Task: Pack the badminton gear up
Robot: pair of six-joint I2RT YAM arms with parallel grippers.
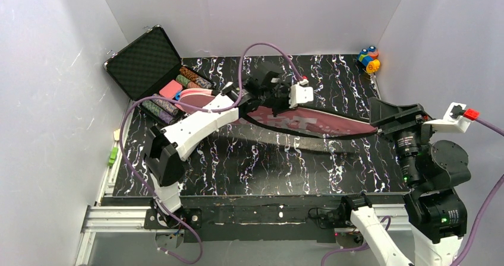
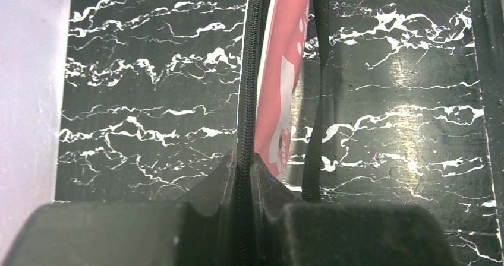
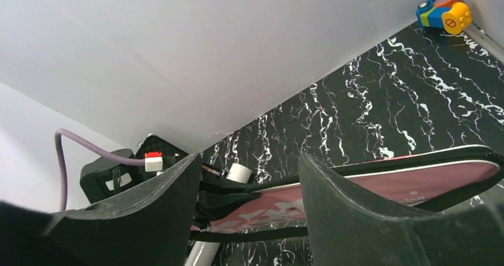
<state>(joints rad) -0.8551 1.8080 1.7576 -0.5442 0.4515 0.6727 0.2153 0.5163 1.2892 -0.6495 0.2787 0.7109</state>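
1. Right gripper [image 1: 380, 116]: located at the right middle of the overhead frame, at the tapered end of the pink cover [image 1: 309, 122]. State: released. In the right wrist view its two black fingers [image 3: 142, 218] stand wide apart with nothing clamped between them. The cover [image 3: 416, 177] runs across behind them, and only a lower strip of its right part is hidden behind the right-hand finger.

2. Pink cover: is held up in the air above the centre of the black marbled table [image 1: 249, 165], from left of centre to right of centre, with white lettering on its face. The black strap [image 2: 315, 100] runs alongside it.

3. Left gripper [image 1: 276, 100]: located at upper centre of the overhead frame, at the middle of the cover's length. State: clenched. In the left wrist view the gripper [image 2: 243, 177] pinches the cover's black zipped edge. The pink panel [image 2: 279, 70] rises toward the top of that frame.

4. White round end [image 3: 239, 173]: shows just beyond the cover in the right wrist view. What it belongs to cannot be told.

5. Open black case [image 1: 145, 61]: upper left, with chips inside.

6. Multicoloured toy [image 1: 368, 59]: upper right corner, well apart from the cover.
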